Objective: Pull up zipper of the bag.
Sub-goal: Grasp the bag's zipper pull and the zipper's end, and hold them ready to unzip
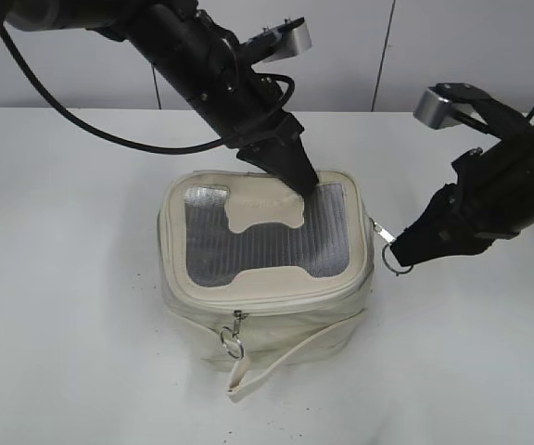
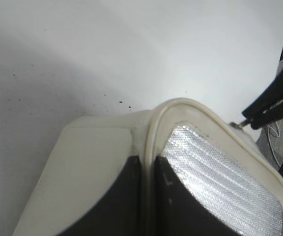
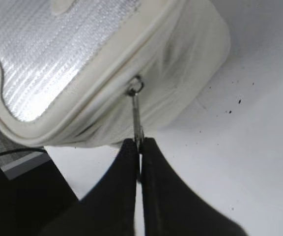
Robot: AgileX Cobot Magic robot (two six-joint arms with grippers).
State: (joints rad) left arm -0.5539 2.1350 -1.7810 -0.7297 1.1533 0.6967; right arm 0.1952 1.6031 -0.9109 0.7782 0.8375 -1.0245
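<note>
The cream bag [image 1: 258, 320] stands mid-table, its top panel with the grey mesh window [image 1: 332, 246] facing up. The zipper [image 1: 304, 295] runs round the top rim. My left gripper [image 1: 302, 178] is shut on the bag's raised back rim [image 2: 148, 162], one finger each side. My right gripper [image 1: 402, 248] is shut on a silver zipper pull [image 3: 137, 115] at the bag's right side, the pull drawn taut away from the bag [image 3: 171, 64]; its ring [image 1: 396, 260] hangs below the fingers. A second ring pull [image 1: 233, 345] hangs at the front. The loose strap [image 1: 281, 364] lies in front.
The white table [image 1: 63, 278] surrounds the bag, with small dark specks on it. A grey wall runs behind. The right arm's body [image 1: 517, 176] extends off to the right, the left arm's [image 1: 193, 46] to the upper left with a black cable.
</note>
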